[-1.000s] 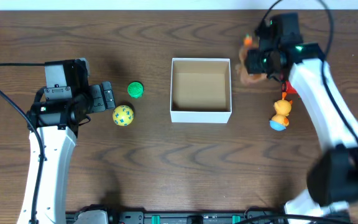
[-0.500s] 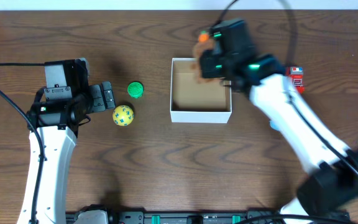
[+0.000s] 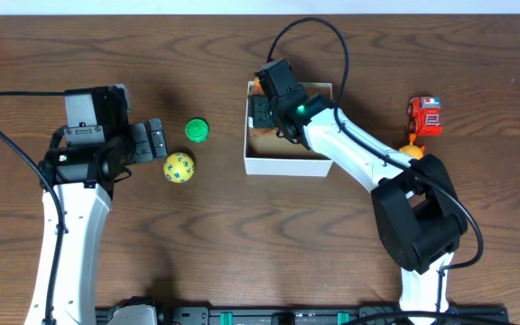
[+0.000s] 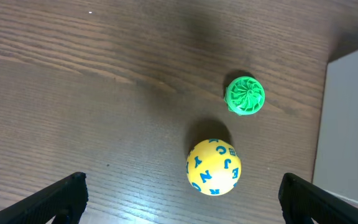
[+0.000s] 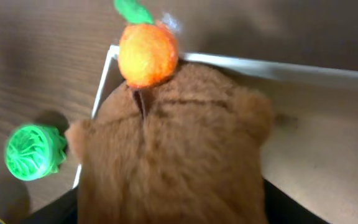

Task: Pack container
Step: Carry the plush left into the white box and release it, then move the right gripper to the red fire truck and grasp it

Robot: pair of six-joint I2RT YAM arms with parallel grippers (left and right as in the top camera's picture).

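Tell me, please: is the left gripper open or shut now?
Open. The left gripper holds nothing: in its wrist view the two fingers stand far apart at the lower corners.

You have one container (image 3: 278, 167) and five toys, as far as the views allow. Left of the box there are two: one green ridged toy (image 3: 197, 130) and one yellow lettered ball (image 3: 179, 167). Right of it there are two: one red toy car (image 3: 425, 115) and one orange toy (image 3: 411, 152), mostly hidden by the arm, so perhaps more. One brown plush toy (image 5: 166, 162) is at the box's far left corner.
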